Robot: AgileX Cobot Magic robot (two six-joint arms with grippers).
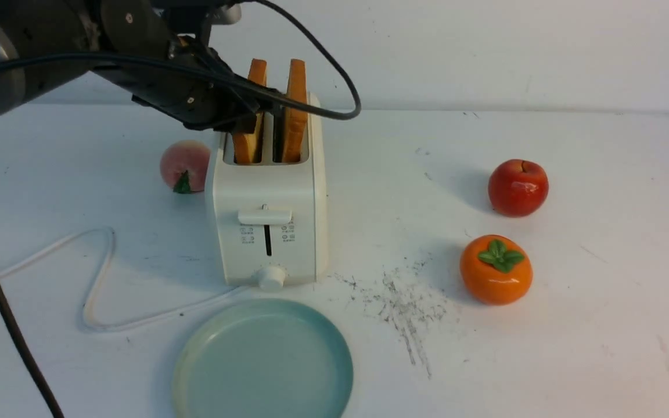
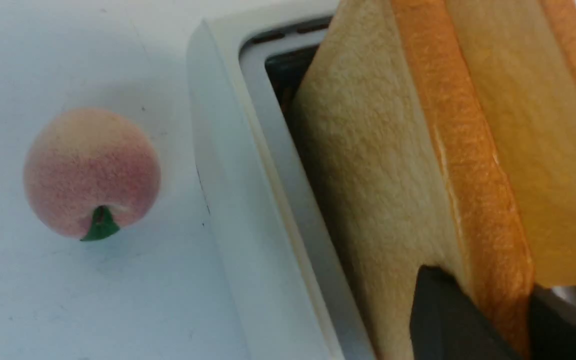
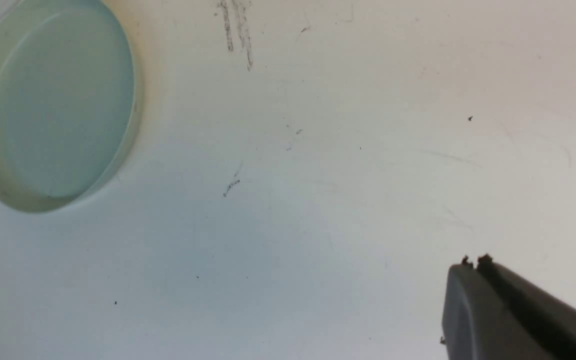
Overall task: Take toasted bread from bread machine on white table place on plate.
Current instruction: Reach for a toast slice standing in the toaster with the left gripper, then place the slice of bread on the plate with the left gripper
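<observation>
Upper left, the left gripper (image 1: 257, 118) pinches the left toasted bread (image 1: 256, 72) by its edge, over the bread machine (image 1: 270, 191). The right gripper (image 3: 473, 262) (jaws pressed together) hangs above open white table (image 3: 318, 225).

No legible text anywhere. Toaster (image 1: 276, 186) front: small grey icons (image 1: 247, 234) with tiny captions, too small to read.

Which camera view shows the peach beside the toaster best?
The left wrist view: the peach appears whole and close, with its green leaf. The front view shows it small and farther off, left of the bread machine. The right wrist view does not show it.
</observation>
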